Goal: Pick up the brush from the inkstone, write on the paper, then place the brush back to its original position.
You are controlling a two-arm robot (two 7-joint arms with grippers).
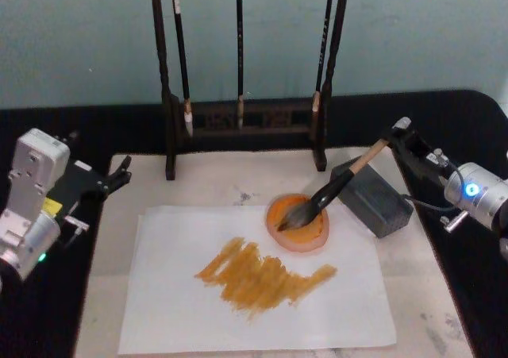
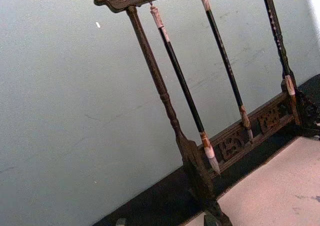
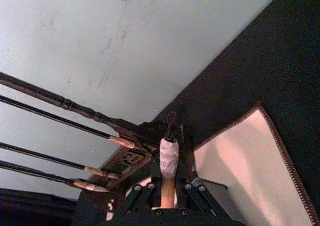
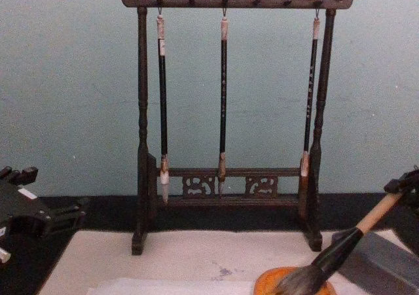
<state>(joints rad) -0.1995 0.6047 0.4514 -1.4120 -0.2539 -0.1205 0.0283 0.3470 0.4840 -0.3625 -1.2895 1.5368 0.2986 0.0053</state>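
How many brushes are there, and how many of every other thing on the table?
Thin brushes: 3
Big brush: 1
Inkstone: 1
Paper: 1
Rack: 1
Grey block: 1
Mat: 1
Total: 9
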